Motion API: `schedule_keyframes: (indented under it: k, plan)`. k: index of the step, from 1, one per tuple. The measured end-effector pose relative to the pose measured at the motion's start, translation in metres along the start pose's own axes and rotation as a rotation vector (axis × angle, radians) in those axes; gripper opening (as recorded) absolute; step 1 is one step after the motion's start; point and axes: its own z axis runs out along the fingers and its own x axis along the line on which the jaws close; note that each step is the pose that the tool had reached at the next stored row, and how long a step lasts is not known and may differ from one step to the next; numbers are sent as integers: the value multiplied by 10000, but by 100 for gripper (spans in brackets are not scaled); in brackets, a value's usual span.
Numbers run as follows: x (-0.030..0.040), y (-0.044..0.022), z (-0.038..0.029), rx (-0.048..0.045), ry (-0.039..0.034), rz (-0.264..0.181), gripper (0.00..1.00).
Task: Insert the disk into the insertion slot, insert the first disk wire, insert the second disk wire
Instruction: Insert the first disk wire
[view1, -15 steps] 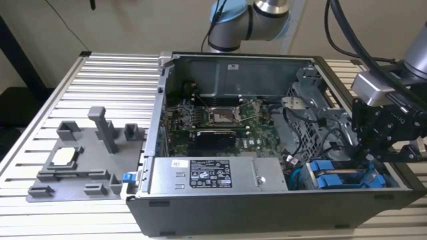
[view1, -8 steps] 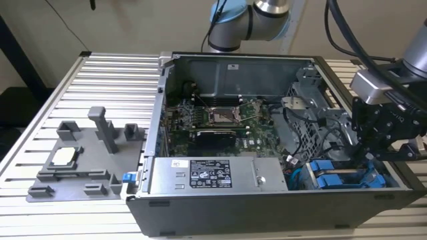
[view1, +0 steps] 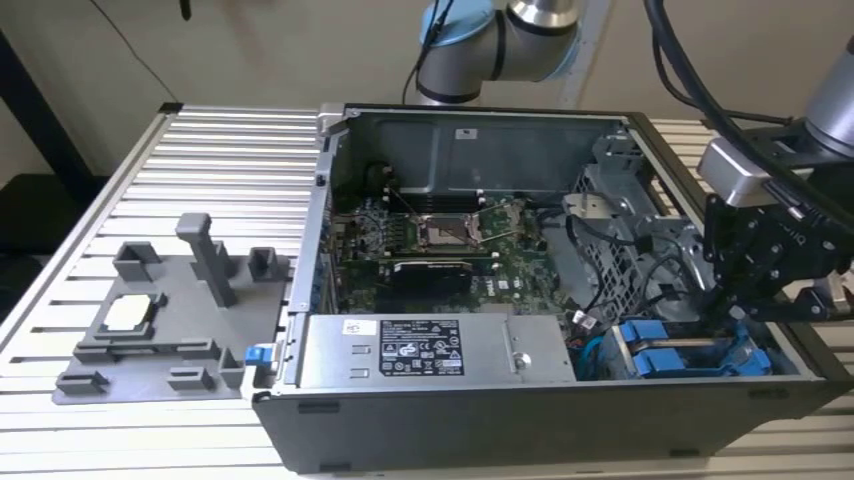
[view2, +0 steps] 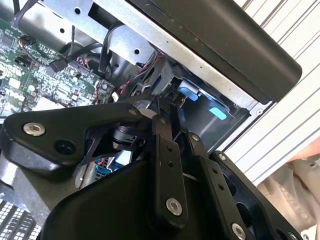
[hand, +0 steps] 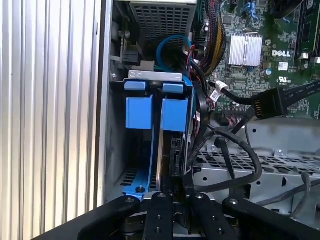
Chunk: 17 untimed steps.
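Observation:
In the exterior view my gripper (view1: 738, 315) hangs over the drive cage at the right front corner of the open computer case. The disk (view1: 663, 362) sits in the insertion slot (view1: 627, 345), its blue bracket showing. The first wrist view has the disk (hand: 174, 115) edge-on in the grey cage (hand: 155, 76), beside a second blue fitting (hand: 139, 112). There my gripper (hand: 175, 187) is shut on a black wire connector (hand: 175, 157) held against the disk's end, and its cable (hand: 240, 145) loops away. In the second wrist view the fingers (view2: 161, 125) point into the cage.
A silver labelled power-supply box (view1: 420, 348) lies at the case front beside the cage. The green motherboard (view1: 441, 240) fills the middle. Another black connector (hand: 265, 105) hangs loose over tangled cables (view1: 641, 280). A grey fixture plate (view1: 160, 320) rests on the ribbed table at the exterior view's left.

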Motion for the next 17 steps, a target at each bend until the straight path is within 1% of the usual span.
schedule_keyframes:
  k: [11,15,17]
  plan:
    - [-2,2,9,-4,0,129,19]
    - [-2,2,32,-6,3,191,19]
    - [-3,2,48,-8,24,208,19]
